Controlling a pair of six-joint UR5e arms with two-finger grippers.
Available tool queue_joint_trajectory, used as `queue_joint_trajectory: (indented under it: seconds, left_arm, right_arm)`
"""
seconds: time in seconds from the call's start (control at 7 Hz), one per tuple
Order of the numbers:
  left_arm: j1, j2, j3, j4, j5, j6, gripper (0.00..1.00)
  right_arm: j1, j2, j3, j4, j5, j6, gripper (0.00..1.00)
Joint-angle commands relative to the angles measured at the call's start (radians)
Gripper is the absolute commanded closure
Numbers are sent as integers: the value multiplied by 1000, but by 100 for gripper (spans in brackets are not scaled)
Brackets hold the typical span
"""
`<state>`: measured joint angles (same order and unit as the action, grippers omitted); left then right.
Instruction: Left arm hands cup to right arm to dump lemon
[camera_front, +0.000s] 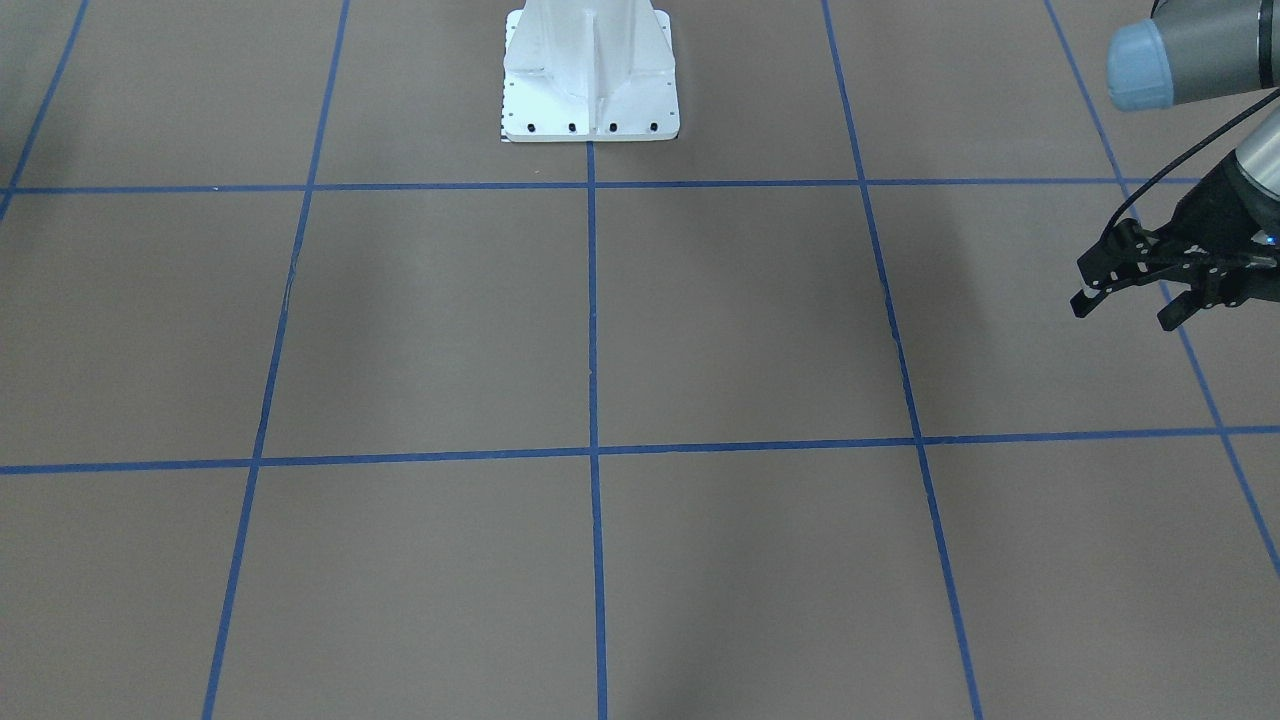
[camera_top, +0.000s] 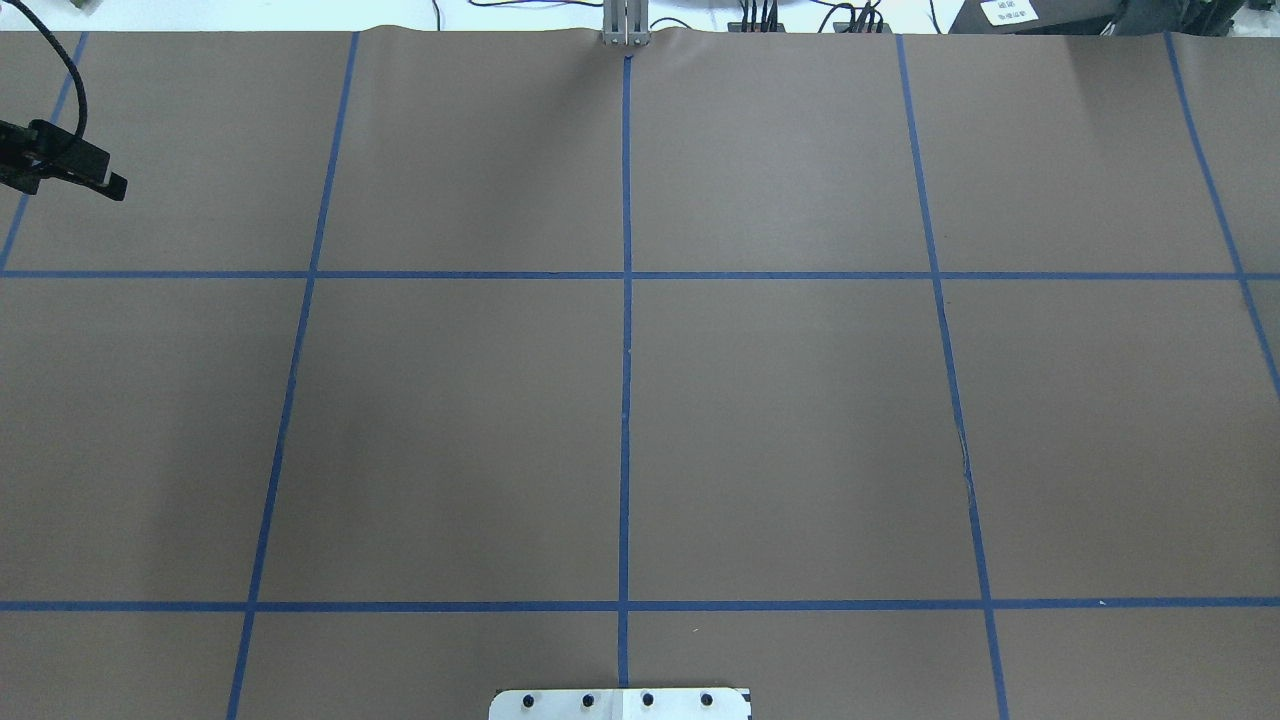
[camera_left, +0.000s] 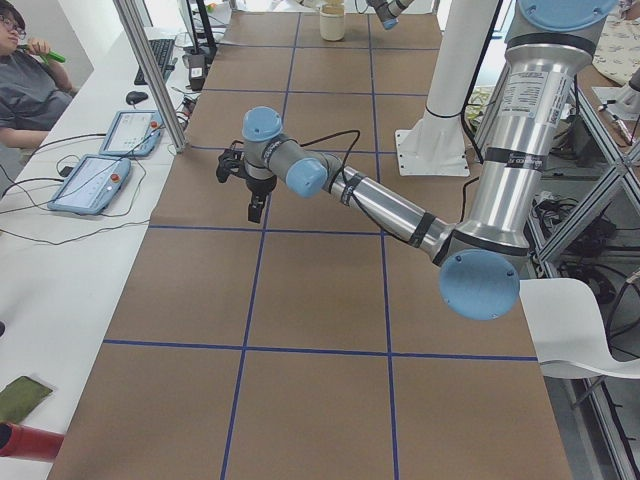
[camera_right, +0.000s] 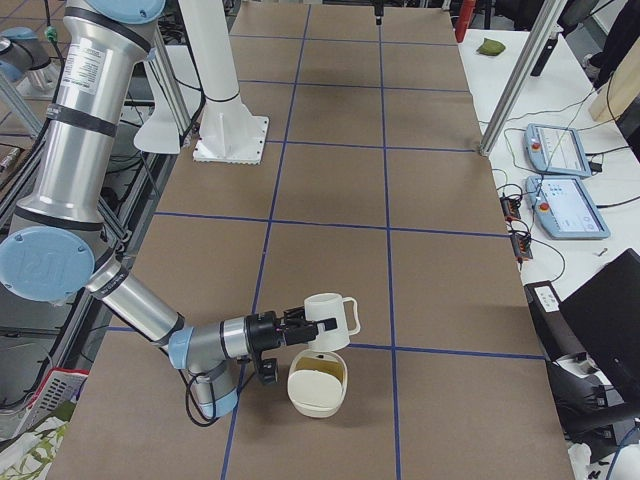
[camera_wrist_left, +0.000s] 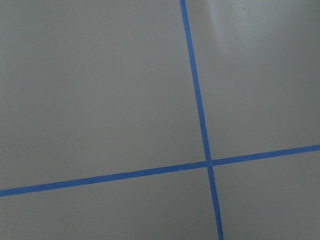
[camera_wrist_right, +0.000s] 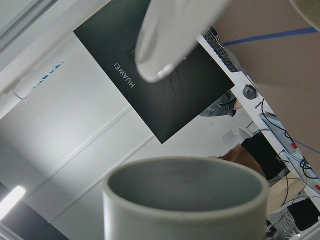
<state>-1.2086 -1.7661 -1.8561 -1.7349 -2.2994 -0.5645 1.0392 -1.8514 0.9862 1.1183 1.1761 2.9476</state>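
Observation:
The cup (camera_right: 330, 315), a white mug with a loop handle, hangs tipped on its side at the end of my right gripper (camera_right: 298, 322). It is just above a white bowl (camera_right: 318, 392) that holds something yellowish (camera_right: 318, 377). The right wrist view shows the cup's rim (camera_wrist_right: 185, 200) close up with an empty grey inside. No fingers show there, so I cannot tell how the right gripper stands. My left gripper (camera_front: 1125, 308) is open and empty, hovering above the table at its left end, far from the cup. It also shows in the overhead view (camera_top: 70, 170).
The white robot base (camera_front: 590, 80) stands at mid table on the robot's side. Blue tape lines (camera_top: 626, 300) divide the brown table. Teach pendants (camera_right: 565, 190) and a metal post (camera_right: 520, 70) stand along the operators' edge. A seated person (camera_left: 25, 70) is near the left end.

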Motion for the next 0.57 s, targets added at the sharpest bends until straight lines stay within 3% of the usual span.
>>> queue_joint_trajectory:
  seconds: [0.0,0.14,0.43]
  left_arm:
    - [0,0,0,0,0,0,0]
    - [1,0,0,0,0,0,0]
    - [1,0,0,0,0,0,0]
  right_arm:
    - [2,-3,-1,20,-1,30,100]
    - [1,-3,-1,15,8,12,100]
    - [4,-3,23,8,91,-285,100]
